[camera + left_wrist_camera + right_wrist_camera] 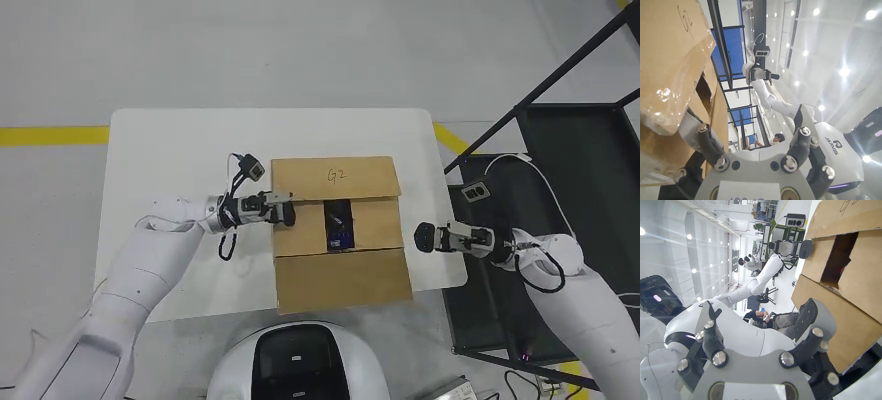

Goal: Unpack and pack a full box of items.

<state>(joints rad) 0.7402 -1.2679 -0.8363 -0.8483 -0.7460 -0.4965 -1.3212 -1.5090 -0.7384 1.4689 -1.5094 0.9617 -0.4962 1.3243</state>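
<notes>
My left pincer [287, 211], spread wide, touches a flap of the brown cardboard box [340, 275] on the white table [170, 150]; my right pincer [425, 238] gapes just beside it (contact unclear). Uneven prying could tear flaps or skid the box.

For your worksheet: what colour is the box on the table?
Brown cardboard box, clearest in the top view.

matt brown cardboard box [340, 285], glossy clear tape [664, 111] on it, smooth white table [170, 160]
</notes>
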